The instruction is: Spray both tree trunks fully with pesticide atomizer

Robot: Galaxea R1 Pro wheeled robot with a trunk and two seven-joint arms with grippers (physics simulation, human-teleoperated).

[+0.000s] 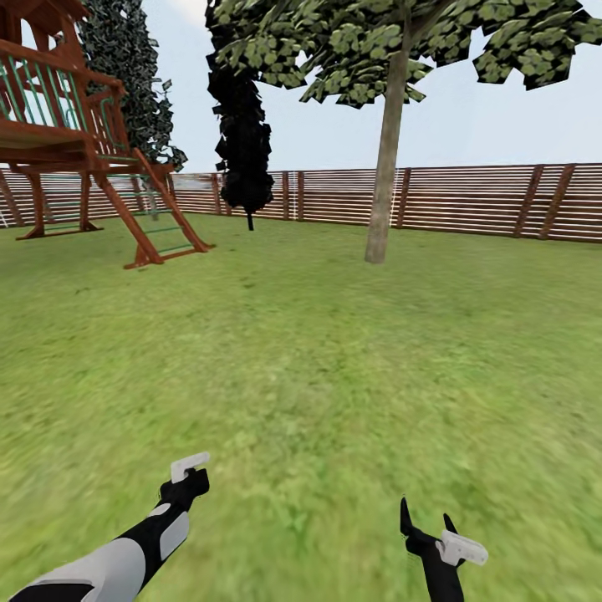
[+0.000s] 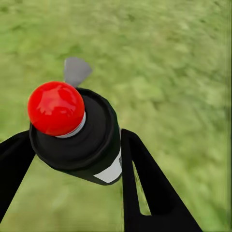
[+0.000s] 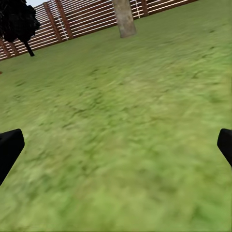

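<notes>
The pesticide atomizer (image 2: 92,150), a black bottle with a red round cap, a white label and a grey trigger, sits between the two black fingers of my left gripper (image 2: 75,137), which is shut on it above the grass. In the head view my left gripper (image 1: 189,483) is low at the left and my right gripper (image 1: 426,520) is low at the right, open and holding nothing. One tree trunk (image 1: 385,167), pale grey-brown and straight, rises from the lawn far ahead, slightly right of centre. The right wrist view also catches that trunk (image 3: 124,18) beyond my open right gripper (image 3: 116,147).
A brown slatted fence (image 1: 477,201) closes the far side of the lawn. A black conifer (image 1: 242,134) stands before it, left of the trunk. A wooden play tower with a ladder (image 1: 92,150) fills the far left. Open grass (image 1: 318,368) stretches between me and the tree.
</notes>
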